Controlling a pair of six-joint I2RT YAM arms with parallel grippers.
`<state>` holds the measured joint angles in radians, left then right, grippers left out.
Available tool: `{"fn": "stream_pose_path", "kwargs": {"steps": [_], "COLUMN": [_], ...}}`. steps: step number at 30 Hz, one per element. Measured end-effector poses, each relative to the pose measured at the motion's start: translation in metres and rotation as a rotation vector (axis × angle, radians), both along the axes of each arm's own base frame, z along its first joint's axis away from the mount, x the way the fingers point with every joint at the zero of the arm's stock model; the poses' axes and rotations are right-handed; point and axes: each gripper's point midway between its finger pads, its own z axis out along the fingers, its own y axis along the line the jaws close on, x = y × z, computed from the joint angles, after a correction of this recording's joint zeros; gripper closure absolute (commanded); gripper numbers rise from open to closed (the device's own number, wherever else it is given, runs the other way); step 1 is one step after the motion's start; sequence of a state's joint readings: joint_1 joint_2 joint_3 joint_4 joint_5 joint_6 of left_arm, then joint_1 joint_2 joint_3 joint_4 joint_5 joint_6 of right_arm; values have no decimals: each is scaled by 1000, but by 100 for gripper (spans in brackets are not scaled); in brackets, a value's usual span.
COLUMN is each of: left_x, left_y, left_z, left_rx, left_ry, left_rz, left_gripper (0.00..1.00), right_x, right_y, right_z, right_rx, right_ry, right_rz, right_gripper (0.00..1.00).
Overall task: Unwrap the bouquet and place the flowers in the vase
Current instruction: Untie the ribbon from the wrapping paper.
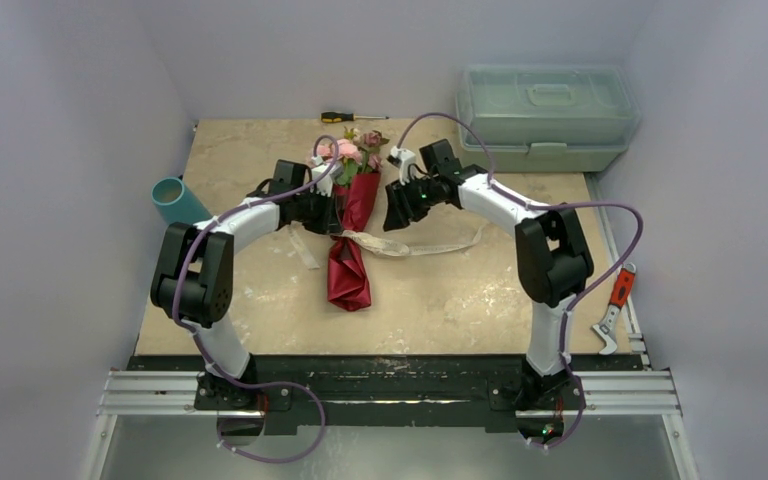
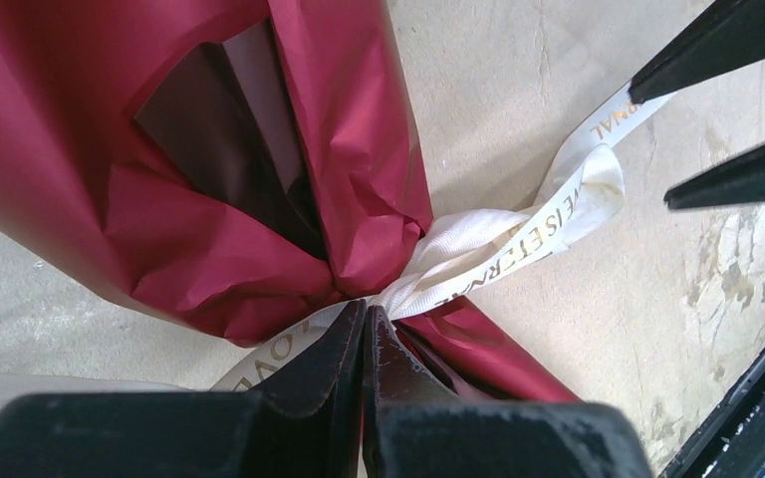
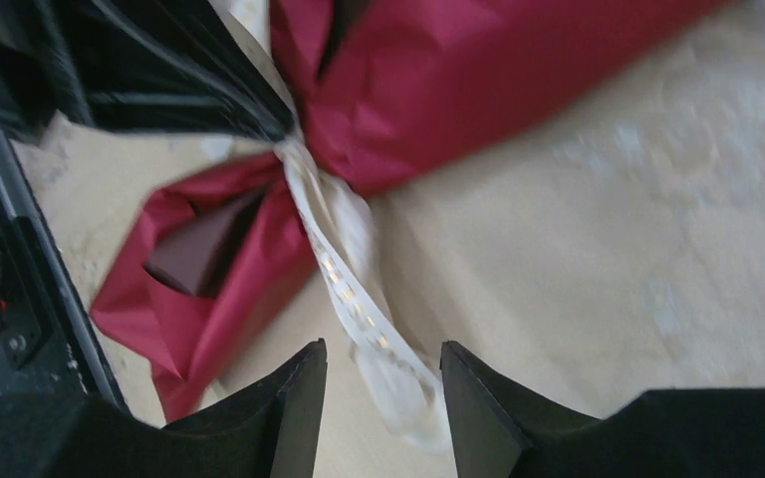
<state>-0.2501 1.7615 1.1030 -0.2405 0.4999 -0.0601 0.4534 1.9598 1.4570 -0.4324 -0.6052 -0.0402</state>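
Observation:
The bouquet lies along the middle of the table, with its pink flowers at the far end and its maroon paper cone pointing toward me. A cream ribbon is tied round its waist and trails to the right. My left gripper is shut, and its tips press against the ribbon knot and the paper. My right gripper is open just right of the bouquet. A loose ribbon loop hangs between its fingers, which do not clamp it. The teal vase sits at the table's left edge.
A pale green toolbox stands at the back right. A screwdriver lies at the far edge behind the flowers. A red-handled tool rests on the right rail. Another ribbon end lies left of the paper.

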Motion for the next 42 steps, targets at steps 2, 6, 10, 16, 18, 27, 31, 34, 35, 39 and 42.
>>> {"fn": "stream_pose_path", "kwargs": {"steps": [2, 6, 10, 16, 18, 27, 31, 34, 35, 39, 42], "left_x": [0, 2, 2, 2, 2, 3, 4, 3, 3, 3, 3], "left_y": [-1, -3, -4, -4, -4, -2, -1, 0, 0, 1, 0], "left_z": [1, 3, 3, 3, 3, 2, 1, 1, 1, 0, 1], "left_rx": [-5, -16, -19, -19, -19, -11, -2, 2, 3, 5, 1], "left_ry": [-1, -8, -9, -9, -9, -13, -14, -13, -14, -16, -14], "left_rz": [-1, -1, -3, -2, -2, 1, 7, 10, 9, 5, 2], "left_gripper": [100, 100, 100, 100, 100, 100, 100, 100, 100, 100, 100], "right_x": [6, 6, -3, -6, -6, -9, 2, 4, 4, -11, -21], "right_y": [20, 58, 79, 77, 75, 47, 10, -21, -33, -66, -66], "right_z": [12, 16, -2, -25, -26, -19, 6, 16, 17, 0, -6], "right_rx": [38, 83, 88, 68, 69, 45, 41, 19, 7, -76, -93], "right_ry": [-32, -50, -15, 43, 52, 47, 2, -22, -29, -8, 11], "right_rz": [21, 65, 103, 90, 87, 76, 33, -4, -16, -19, 7], "right_gripper": [48, 49, 53, 93, 100, 100, 100, 100, 100, 59, 46]}}
